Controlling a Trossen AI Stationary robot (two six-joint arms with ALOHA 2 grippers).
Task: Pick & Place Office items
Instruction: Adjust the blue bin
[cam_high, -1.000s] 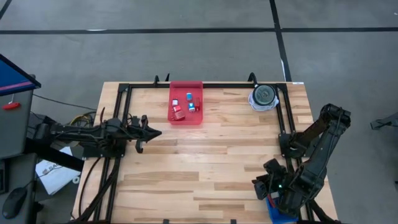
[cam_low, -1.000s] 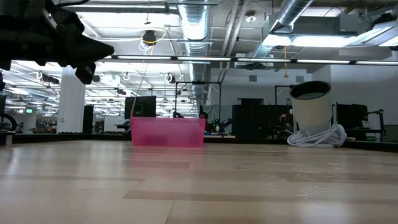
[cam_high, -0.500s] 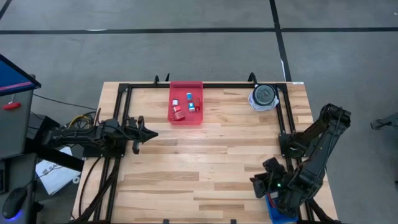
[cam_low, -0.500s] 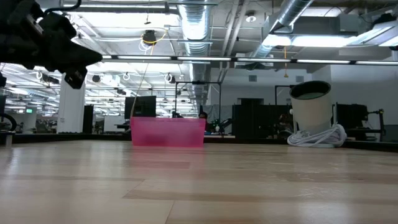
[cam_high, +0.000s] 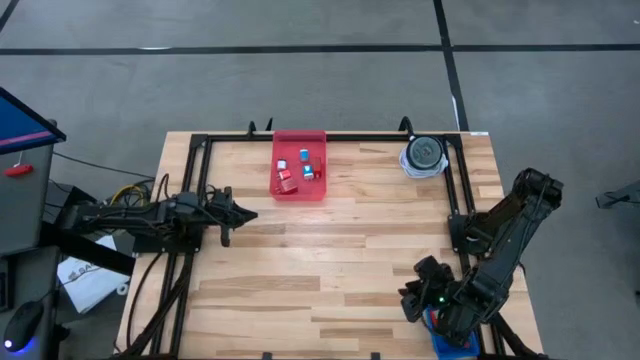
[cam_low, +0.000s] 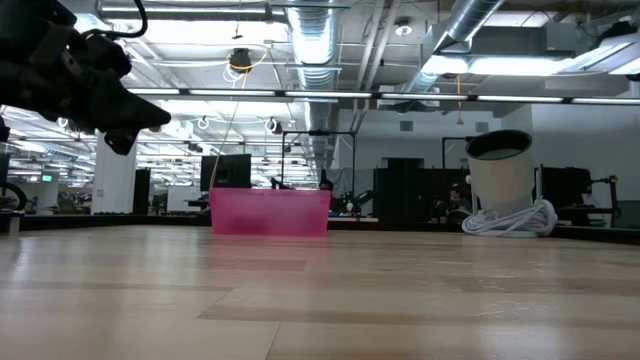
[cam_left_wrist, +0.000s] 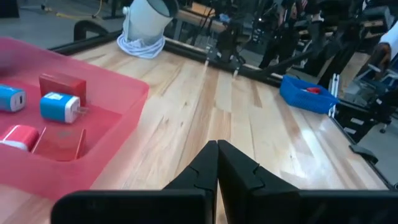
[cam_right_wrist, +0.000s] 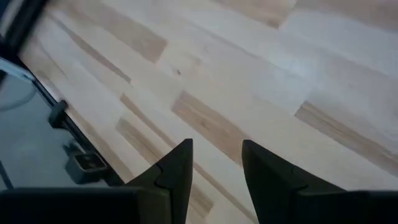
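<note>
The office items (cam_high: 300, 168) lie on the floor of a red tray (cam_high: 300, 194) at the table's far side: pale blue-white cubes (cam_left_wrist: 59, 107) and red blocks (cam_left_wrist: 62, 87). My left gripper (cam_high: 250, 212) hovers shut above bare wood, left of and nearer than the red tray (cam_left_wrist: 134, 93); its fingertips (cam_left_wrist: 217, 149) meet. In the low view it (cam_low: 165, 115) hangs high above the table. My right gripper (cam_high: 408, 300) is open over bare wood near the near right corner, its fingers (cam_right_wrist: 177, 162) apart. A blue tray (cam_left_wrist: 309, 93) holds a red piece (cam_left_wrist: 311, 90).
A round grey-and-white object (cam_high: 424, 156) with a coiled white cord stands at the far right corner. The blue tray (cam_high: 450, 342) lies at the near right edge, mostly under my right arm. A black frame (cam_high: 330, 137) borders the table. Bare wood stretches across the middle.
My left gripper has sunk a little lower over the table, staying shut. My right gripper has shifted slightly toward the table's left, off the blue tray.
</note>
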